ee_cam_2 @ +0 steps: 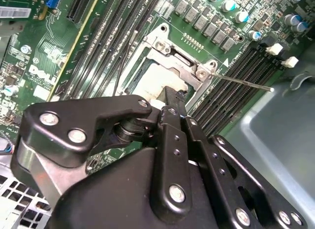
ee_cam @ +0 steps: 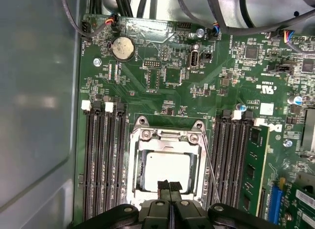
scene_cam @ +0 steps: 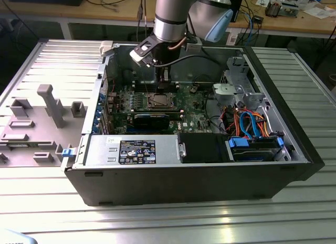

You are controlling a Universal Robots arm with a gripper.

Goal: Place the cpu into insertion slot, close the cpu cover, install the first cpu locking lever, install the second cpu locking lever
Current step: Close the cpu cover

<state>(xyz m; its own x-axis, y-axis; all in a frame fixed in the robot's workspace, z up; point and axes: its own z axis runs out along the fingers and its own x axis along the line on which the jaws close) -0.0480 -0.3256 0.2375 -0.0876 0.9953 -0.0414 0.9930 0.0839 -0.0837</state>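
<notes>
Exterior view: gripper [scene_cam: 165,85] at the frame's upper centre, just above insertion slot [scene_cam: 160,101] on green board [scene_cam: 194,105]. First wrist view: fingers [ee_cam: 165,186] pinched together, holding nothing, at the edge of cpu cover [ee_cam: 165,142]. The cpu [ee_cam: 165,167] is seated beneath. Second wrist view: thin lever rod [ee_cam_2: 246,83] sticks out beside the socket.

The case [scene_cam: 184,183] stands open above the insertion slot [ee_cam: 147,135]; black memory slots [ee_cam: 103,165] flank it on both sides; a thin lever [ee_cam: 210,167] runs along one edge; cables [scene_cam: 247,123] crowd the exterior view's right; a silver metal box [scene_cam: 105,149] walls the lower centre.
</notes>
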